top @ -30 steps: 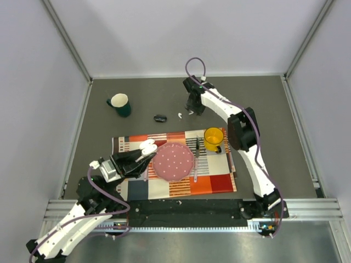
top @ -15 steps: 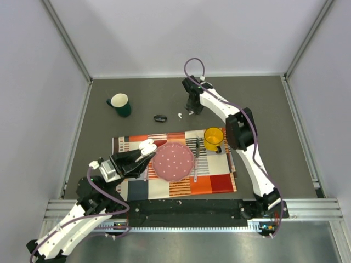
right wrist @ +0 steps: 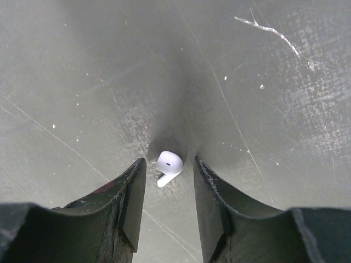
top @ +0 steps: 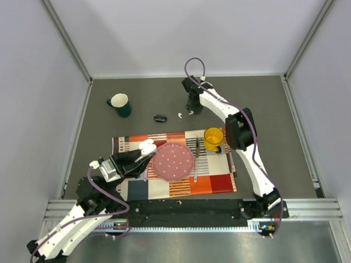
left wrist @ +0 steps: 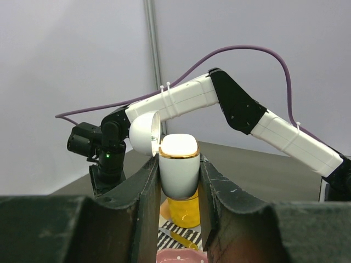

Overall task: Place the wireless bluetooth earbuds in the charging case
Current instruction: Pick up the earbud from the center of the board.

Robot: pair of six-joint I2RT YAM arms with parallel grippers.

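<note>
- Top external view:
  - At lower left of the frame, the left gripper [top: 143, 153] pinches the small white rounded-square plastic charging case [top: 148, 146]. It holds the case above the left edge of the orange, white and blue chequered cloth placemat [top: 214, 183], just beside the round pink dotted plate [top: 173, 161].
  - The case is raised with its lid swung open, probably so the sockets are offered to the other arm.
  - Above centre, the right gripper [top: 191, 109] points down at the grey table [top: 263, 104] over one tiny white comma-shaped plastic earbud [top: 190, 113].
  - The second white earbud [top: 179, 115] lies loose just to the left of it, near a small black oval object [top: 159, 118].
  - A green mug [top: 119, 104] stands at upper left and a yellow mug [top: 213, 138] on the mat's right part, both apart from the work.
- Left wrist view:
  - The two dark fingers [left wrist: 211, 192] press against the case's sides at centre frame. The case is upright, with a gold-rimmed mouth and the lid tipped back to the left.
  - I judge the side grip leaves the top free for insertion.
- Right wrist view:
  - The fingers [right wrist: 131, 192] are spread, one on each side of the earbud at centre frame, and neither touches it.
  - The earbud lies flat on the scratched table, its stem pointing towards lower left.
  - Straddling it this way suits a pinch across its body, so closing on it looks like the next step.
</note>
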